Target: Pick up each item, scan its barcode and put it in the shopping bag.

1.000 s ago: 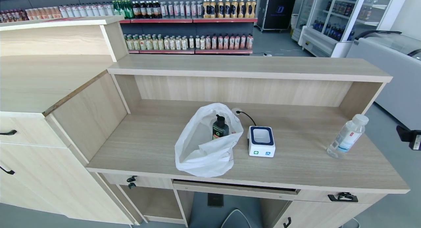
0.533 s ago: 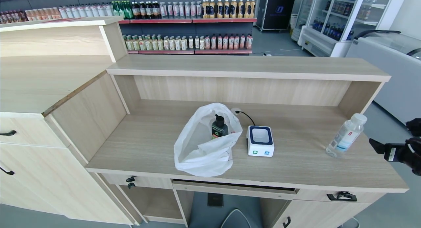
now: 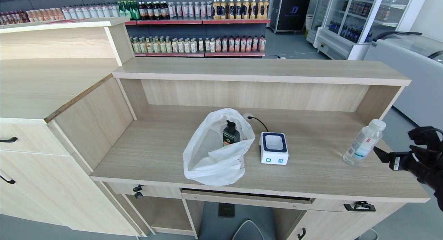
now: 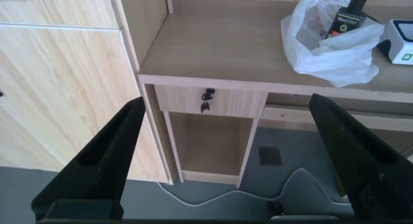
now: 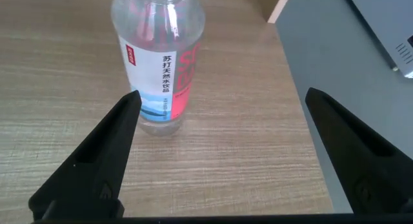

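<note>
A clear water bottle [image 3: 364, 142] [image 5: 159, 56] stands upright near the counter's right end. My right gripper [image 3: 394, 147] [image 5: 219, 153] is open just to the right of it, fingers level with its upper half and not touching it. The white shopping bag [image 3: 214, 153] [image 4: 332, 40] sits open at mid-counter with a dark pump bottle [image 3: 231, 133] [image 4: 349, 17] inside. A white barcode scanner [image 3: 273, 148] [image 4: 400, 48] lies right beside the bag. My left gripper [image 4: 226, 166] hangs open and empty above counter height, in front of the desk's left end.
The wooden counter [image 3: 311, 177] has a raised back shelf [image 3: 259, 70] and a tall side panel [image 3: 93, 122] on the left. Its right edge is a short way to the right of the water bottle. The scanner's cable [image 3: 258, 121] runs toward the back. A keyed drawer [image 4: 205, 101] sits under the counter's left end.
My right gripper has come into view from the right and moved left toward the water bottle. The bottle, bag and scanner have stayed put.
</note>
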Available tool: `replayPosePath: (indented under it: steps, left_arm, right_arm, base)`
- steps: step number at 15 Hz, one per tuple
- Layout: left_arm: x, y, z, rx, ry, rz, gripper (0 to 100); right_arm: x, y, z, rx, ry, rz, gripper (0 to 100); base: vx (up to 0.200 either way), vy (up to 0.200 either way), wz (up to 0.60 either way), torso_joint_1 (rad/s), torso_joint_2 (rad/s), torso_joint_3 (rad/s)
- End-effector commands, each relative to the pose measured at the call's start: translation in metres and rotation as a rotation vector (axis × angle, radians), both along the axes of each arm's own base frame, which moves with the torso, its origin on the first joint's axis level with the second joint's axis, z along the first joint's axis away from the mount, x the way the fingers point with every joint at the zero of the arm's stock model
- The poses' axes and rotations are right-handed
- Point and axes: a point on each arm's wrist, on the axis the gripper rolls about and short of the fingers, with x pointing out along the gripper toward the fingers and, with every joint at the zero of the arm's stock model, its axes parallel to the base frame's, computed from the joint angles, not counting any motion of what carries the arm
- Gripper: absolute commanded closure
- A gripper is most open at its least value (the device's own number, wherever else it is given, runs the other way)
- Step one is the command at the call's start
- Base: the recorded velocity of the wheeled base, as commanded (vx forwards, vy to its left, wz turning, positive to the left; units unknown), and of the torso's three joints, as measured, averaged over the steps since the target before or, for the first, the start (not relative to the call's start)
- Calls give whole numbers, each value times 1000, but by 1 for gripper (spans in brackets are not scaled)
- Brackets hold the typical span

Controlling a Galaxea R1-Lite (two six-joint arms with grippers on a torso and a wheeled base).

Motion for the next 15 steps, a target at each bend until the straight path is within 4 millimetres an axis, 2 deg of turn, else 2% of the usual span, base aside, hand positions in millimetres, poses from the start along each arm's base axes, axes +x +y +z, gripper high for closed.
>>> replayPosePath:
  steps: [1,5,15]
  left_arm:
    - [0,0,0,0,0,0,0]
    - [0,0,0,0,0,0,0]
    - [0,0,0,0,0,0,0]
  right_arm:
    - [7,4,-13,5,25,22,0]
    - [14,5,-19,-22,23,35,0]
    - [37,11,-21,-32,-9,71,0]
  base:
    - [0,0,0,0,0,0]
    - [0,0,0,0,0,0]
    - [0,0,0,0,0,0]
